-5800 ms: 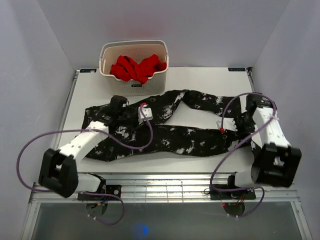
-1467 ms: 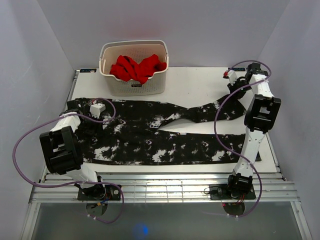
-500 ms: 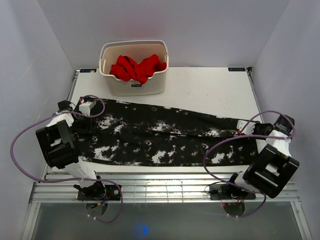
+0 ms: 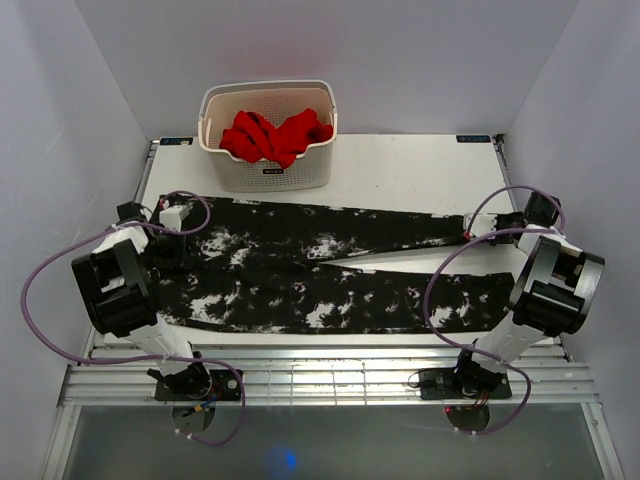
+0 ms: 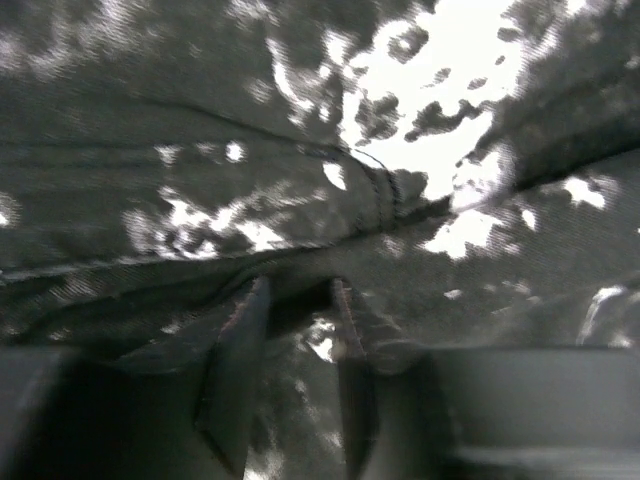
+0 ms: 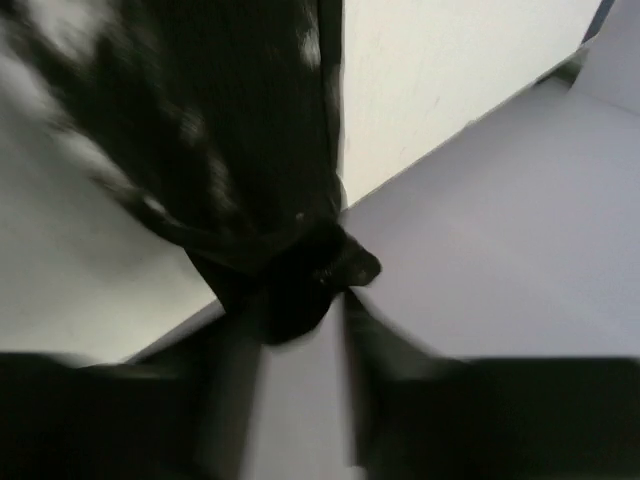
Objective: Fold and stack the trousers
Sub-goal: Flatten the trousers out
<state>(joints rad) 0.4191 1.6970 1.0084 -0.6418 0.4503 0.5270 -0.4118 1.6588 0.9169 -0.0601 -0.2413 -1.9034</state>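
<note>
The black, white-speckled trousers [image 4: 300,270] lie stretched across the table, waist at the left and both legs running right with a narrow gap between them. My left gripper [image 4: 170,228] is over the middle of the waist end. In the left wrist view it [image 5: 300,292] is part open around a fold of trousers fabric [image 5: 400,180]. My right gripper [image 4: 472,228] is at the end of the far leg. In the right wrist view its jaws [image 6: 295,300] stand apart, open, with the dark cuff [image 6: 300,280] lying at the fingertips.
A cream basket [image 4: 270,172] holding a red garment [image 4: 275,133] stands at the back, left of centre. Bare white table [image 4: 420,165] shows behind the far leg. The right arm is close to the table's right edge and the side wall.
My right gripper has swung toward the back with the far leg's end, drawing that leg away from the near one, and its jaws have parted. The left gripper has moved left and down.
</note>
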